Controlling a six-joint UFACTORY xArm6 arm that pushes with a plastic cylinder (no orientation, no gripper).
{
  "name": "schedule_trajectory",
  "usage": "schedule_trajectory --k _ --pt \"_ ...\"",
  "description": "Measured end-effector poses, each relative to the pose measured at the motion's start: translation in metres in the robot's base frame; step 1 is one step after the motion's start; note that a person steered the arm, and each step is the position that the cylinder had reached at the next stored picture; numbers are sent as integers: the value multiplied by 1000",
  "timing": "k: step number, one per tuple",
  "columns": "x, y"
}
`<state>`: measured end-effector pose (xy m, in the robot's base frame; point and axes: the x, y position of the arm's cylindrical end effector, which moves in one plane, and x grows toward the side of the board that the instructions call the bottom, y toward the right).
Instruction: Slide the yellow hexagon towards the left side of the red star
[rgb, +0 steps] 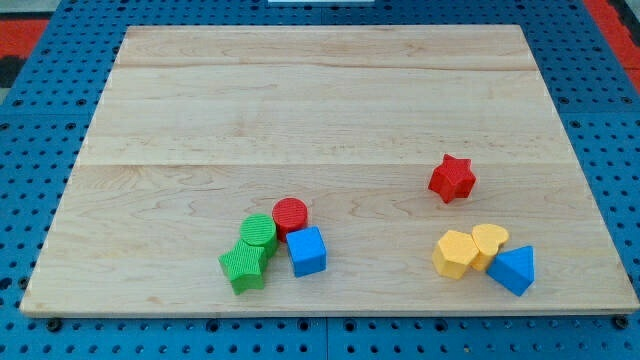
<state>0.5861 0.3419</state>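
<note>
On a pale wooden board (330, 100) laid over a blue pegboard surface (30, 150), the yellow hexagon (455, 253) sits near the right of the near edge, just below and apart from the red star (452, 178). A yellow heart (490, 241) touches the hexagon's right side, and a blue triangular block (513, 269) presses against the heart's near-right. Well apart to the left, a second cluster gathers: a red cylinder (290, 215), a green cylinder (259, 232), a green star-like block (243, 267) and a blue cube (307, 251), all touching or nearly so. My tip does not show, so its place among the blocks cannot be told; the rod carries no jaws.
</note>
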Motion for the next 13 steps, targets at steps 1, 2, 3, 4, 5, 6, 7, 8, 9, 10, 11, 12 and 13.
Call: schedule_trajectory --k 1,2,3,4,5,6,7,8,9,10,11,12,13 --pt "27 -38" --pt "23 -98" --pt "7 -151" --pt "-24 -191" --pt "-28 -191" --pt "-26 -168" --pt "19 -201" --pt "7 -266" --pt "-42 -300" --pt "-57 -302" --pt "4 -282" --pt "16 -246" --pt "-23 -270"
